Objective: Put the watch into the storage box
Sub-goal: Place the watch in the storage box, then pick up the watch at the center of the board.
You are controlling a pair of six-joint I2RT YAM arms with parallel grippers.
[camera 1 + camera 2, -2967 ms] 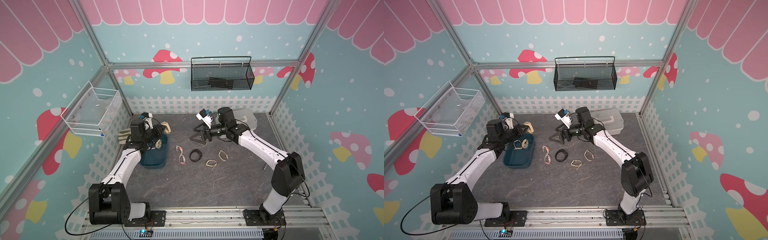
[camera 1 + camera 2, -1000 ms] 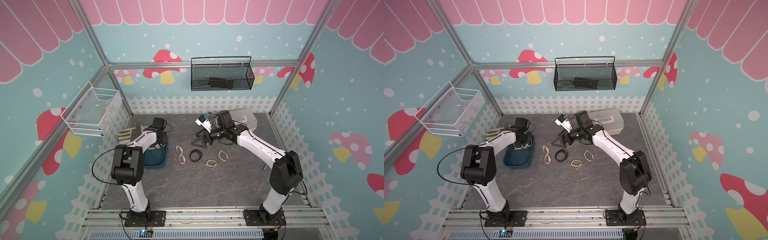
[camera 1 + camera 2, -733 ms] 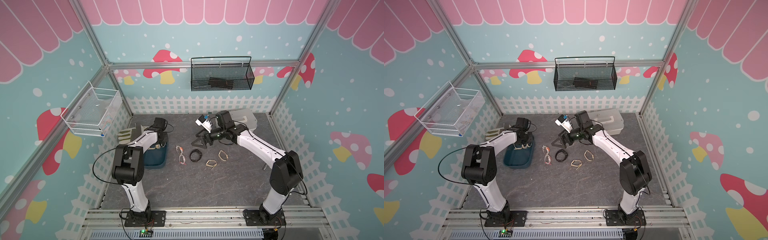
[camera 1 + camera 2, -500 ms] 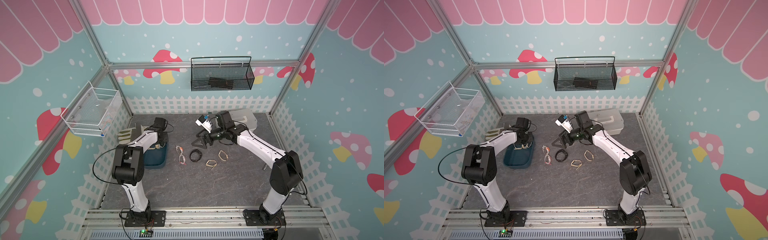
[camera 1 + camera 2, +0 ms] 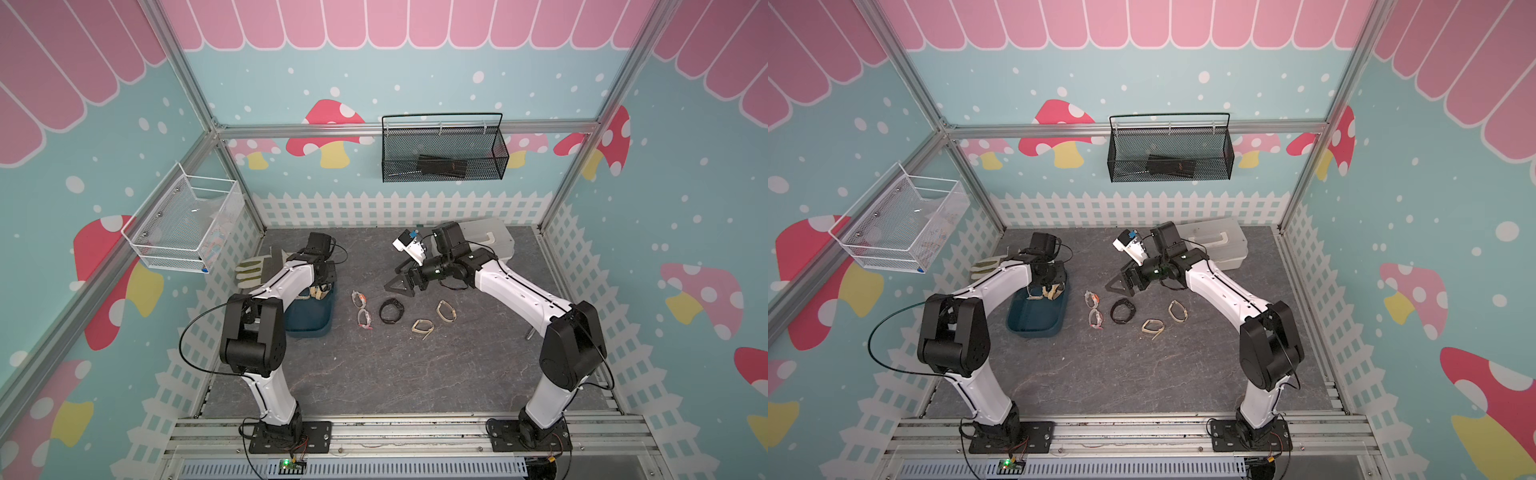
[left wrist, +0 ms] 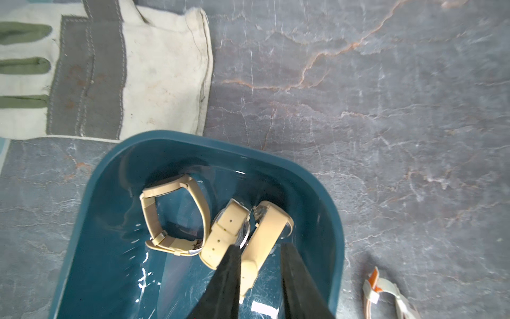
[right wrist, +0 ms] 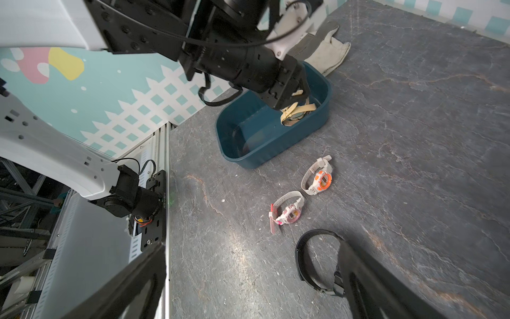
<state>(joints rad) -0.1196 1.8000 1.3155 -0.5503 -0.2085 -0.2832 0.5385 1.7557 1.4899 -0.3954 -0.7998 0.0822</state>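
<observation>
Grey marbled tabletop [image 5: 374, 374], mushroom-print walls [image 5: 415, 75]

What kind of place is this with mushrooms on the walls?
Probably a robot practice booth dressed like a playroom: a left arm and right arm bolted to a metal rail, mushroom-printed walls, and watches lying by a blue storage box.

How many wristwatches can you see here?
8. Three beige-strapped watches in the dark teal plastic storage box, one within the left gripper. On the grey table: white-orange digital watch, white-pink digital watch, black band watch, two more beige ones. Others may be hidden.
</observation>
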